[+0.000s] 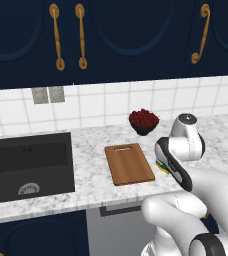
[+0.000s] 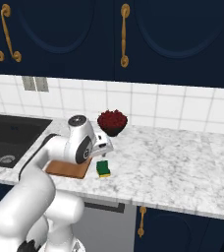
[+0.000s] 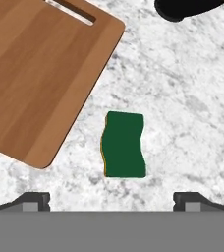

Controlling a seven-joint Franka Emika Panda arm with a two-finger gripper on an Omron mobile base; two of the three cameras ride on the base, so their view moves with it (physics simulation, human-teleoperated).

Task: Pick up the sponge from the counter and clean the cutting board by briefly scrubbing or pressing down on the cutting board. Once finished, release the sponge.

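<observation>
Tool [image 3: 111, 199] poised above sponge [image 3: 124, 145], jaws apart.
Risk: off-centre descent could nudge sponge across surface [image 3: 182, 98] toward cutting board [image 3: 40, 74].

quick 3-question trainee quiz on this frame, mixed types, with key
1. True or false: the sponge lies on the cutting board.
2. Which face of the sponge is up? A) yellow B) dark green
3. Fill in: the bowl of red fruit stands near the tiled ____.

Key: 1 false, it lies on the counter beside the board. 2 B. 3 wall. The gripper hangs open above the sponge.
</observation>
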